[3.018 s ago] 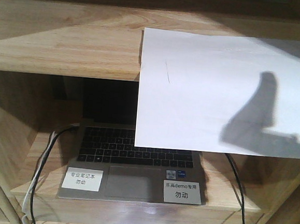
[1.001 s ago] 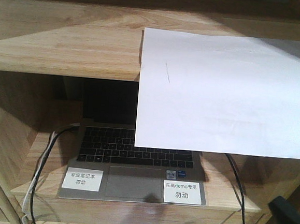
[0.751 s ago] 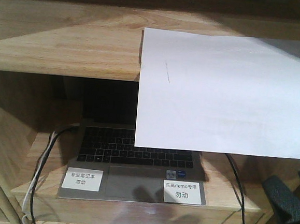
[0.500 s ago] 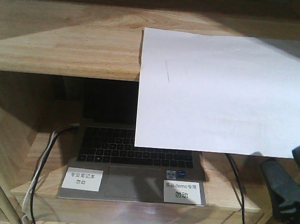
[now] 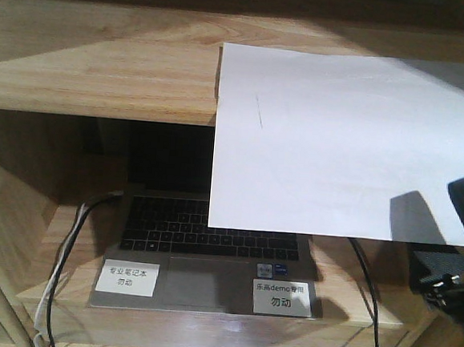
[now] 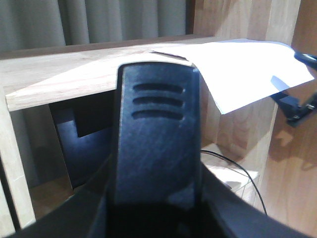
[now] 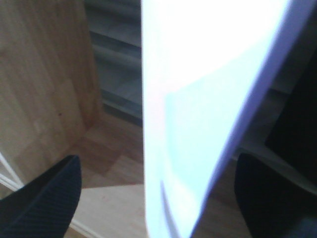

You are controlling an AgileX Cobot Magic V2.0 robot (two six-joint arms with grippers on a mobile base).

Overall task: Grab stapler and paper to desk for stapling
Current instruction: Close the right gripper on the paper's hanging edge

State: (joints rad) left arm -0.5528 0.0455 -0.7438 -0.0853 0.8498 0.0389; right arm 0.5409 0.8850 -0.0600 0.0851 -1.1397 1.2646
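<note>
The white paper lies on the upper shelf board and overhangs its front edge, also seen as the paper in the left wrist view. My right gripper is open at the sheet's lower right corner, one finger on each side of the sheet. In the right wrist view the paper runs between the two spread fingers of the right gripper. My left gripper is shut on the black stapler, which fills its view. The desk is out of view.
An open laptop with two white labels sits on the lower shelf under the paper, with cables at its left and right. Wooden shelf side panels close in both sides. The upper shelf board carries the sheet.
My right gripper has come down to the paper's overhanging corner, and now casts a shadow on the sheet. The paper has not moved.
</note>
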